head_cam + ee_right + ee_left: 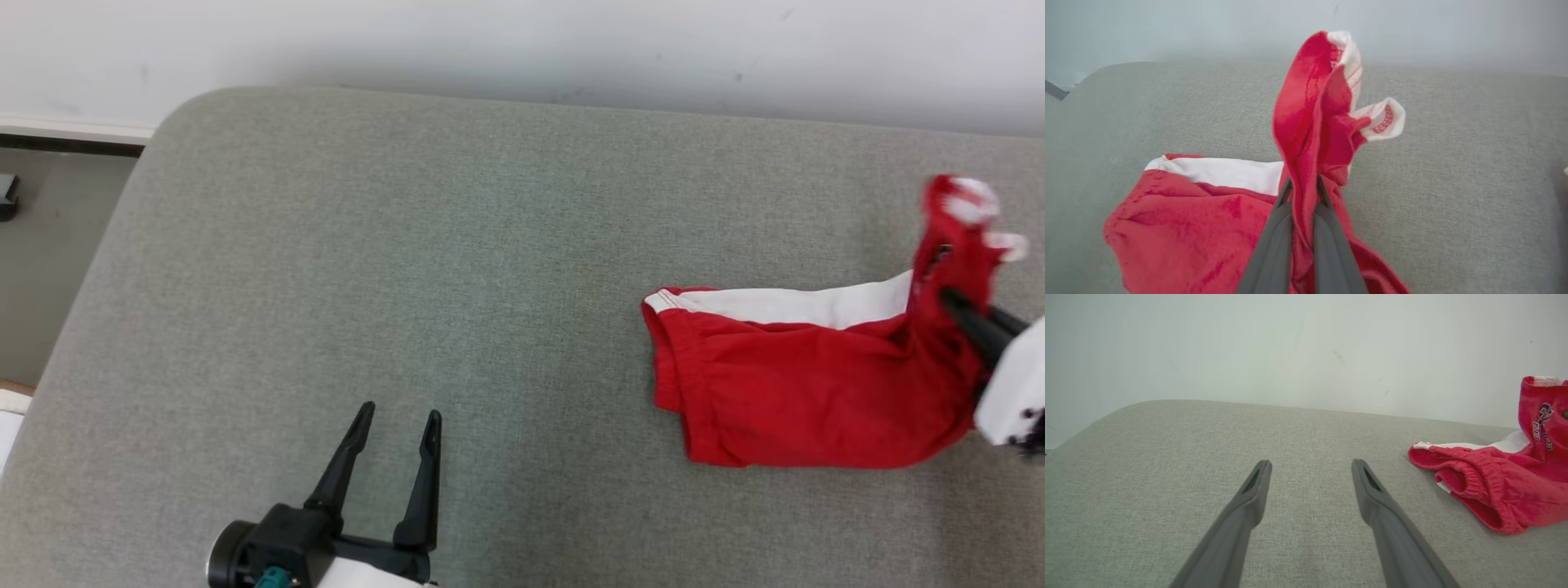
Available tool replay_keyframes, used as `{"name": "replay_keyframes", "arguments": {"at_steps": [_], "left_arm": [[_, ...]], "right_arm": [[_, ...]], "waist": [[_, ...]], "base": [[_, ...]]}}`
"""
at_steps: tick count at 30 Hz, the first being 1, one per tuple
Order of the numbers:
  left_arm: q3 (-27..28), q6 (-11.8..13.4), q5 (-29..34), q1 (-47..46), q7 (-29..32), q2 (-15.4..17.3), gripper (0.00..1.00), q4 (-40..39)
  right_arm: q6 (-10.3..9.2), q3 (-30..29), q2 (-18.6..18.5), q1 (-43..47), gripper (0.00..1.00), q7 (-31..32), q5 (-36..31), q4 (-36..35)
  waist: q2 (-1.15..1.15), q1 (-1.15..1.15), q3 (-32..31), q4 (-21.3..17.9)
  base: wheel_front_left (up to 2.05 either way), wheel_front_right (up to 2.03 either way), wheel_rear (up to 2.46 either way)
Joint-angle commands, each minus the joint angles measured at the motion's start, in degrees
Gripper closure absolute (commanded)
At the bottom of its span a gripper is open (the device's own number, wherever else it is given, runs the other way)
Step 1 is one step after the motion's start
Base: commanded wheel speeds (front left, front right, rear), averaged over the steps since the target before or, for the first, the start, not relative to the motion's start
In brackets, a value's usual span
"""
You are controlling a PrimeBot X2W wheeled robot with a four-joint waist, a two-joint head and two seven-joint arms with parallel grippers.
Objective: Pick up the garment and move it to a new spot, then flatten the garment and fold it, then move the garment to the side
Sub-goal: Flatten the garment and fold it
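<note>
Right claw [1302,185] pinched shut on a raised fold of the red shorts [816,384], most of which lie fairly flat at the right end of the grey cushion [408,245]. Left claw [400,412] open, empty. Pick-up, moving, flattening done; folding under way, moving to the side remains.

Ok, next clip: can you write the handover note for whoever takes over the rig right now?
Right gripper: shut on the red garment, pinching bunched cloth near its right end. That end is raised; the rest lies on the grey cushion.
Left gripper: open and empty, over the cushion, well apart from the garment.
Done: garment picked up, moved, flattened.
Left: finish folding the garment, move it to the side.
</note>
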Motion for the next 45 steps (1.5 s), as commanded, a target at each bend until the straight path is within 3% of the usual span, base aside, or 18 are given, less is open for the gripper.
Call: {"name": "replay_keyframes", "arguments": {"at_steps": [1, 9, 21, 23, 24, 25, 26, 35, 45], "left_arm": [[0.42, -0.28, 0.4, 0.59, 0.02, -0.31, 0.0, 0.19], [0.46, -0.61, -0.3, 0.88, 0.01, -0.94, 0.0, 1.33], [0.21, -0.09, -1.36, 1.79, 0.01, -1.05, 0.0, 2.1], [0.07, 0.13, -1.42, 1.78, 0.01, -1.04, 0.0, 2.12], [0.05, 0.15, -1.53, 1.73, 0.01, -1.04, 0.0, 2.14], [0.05, 0.16, -1.61, 1.66, 0.01, -1.05, 0.0, 2.15], [0.04, 0.19, -1.65, 1.63, 0.01, -1.04, 0.0, 2.19], [1.58, -0.14, -0.99, 2.73, 0.01, -1.04, 0.0, 3.11], [4.58, -0.4, 0.09, 6.24, 0.01, -1.04, 0.0, 2.92]], "right_arm": [[0.02, 1.97, 1.04, 0.54, 1.0, 0.78, -1.03, -1.69], [0.02, 11.53, 9.59, 0.85, 1.0, 1.79, -5.77, -2.16], [0.02, 15.47, 14.87, 0.1, 0.97, -2.35, -12.05, 3.15], [0.02, 15.52, 15.26, -0.19, 0.8, -3.47, -12.48, 3.81], [0.02, 15.78, 15.51, -0.27, 0.52, -4.09, -12.65, 4.05], [0.02, 16.04, 15.85, -0.2, 0.02, -4.65, -12.34, 4.3], [0.02, 16.07, 16.11, -0.07, 0.0, -5.13, -11.95, 4.63], [0.02, 18.47, 17.57, 3.06, 0.0, -11.52, -7.36, 1.34], [0.02, 14.05, 9.91, 11.35, 0.0, -25.33, -12.08, -7.07]], "waist": [[0.0, 0.0, 0.03, 0.39], [0.0, 0.0, -0.16, 2.02], [0.0, 0.0, -1.26, 2.91], [0.0, 0.0, -1.2, 2.8], [0.0, 0.0, -1.13, 2.72], [0.0, 0.0, -1.11, 2.62], [0.0, 0.0, -1.14, 2.51], [0.0, 0.0, -3.49, 1.16], [0.0, 0.0, -8.06, -1.57]], "base": [[0.0, 0.0, 0.0], [0.0, 0.0, 0.0], [0.0, 0.0, 0.0], [0.0, 0.0, 0.0], [0.0, 0.0, 0.0], [0.0, 0.0, 0.0], [0.0, 0.0, 0.0], [0.0, 0.0, 0.0], [0.0, 0.0, 0.0]]}}
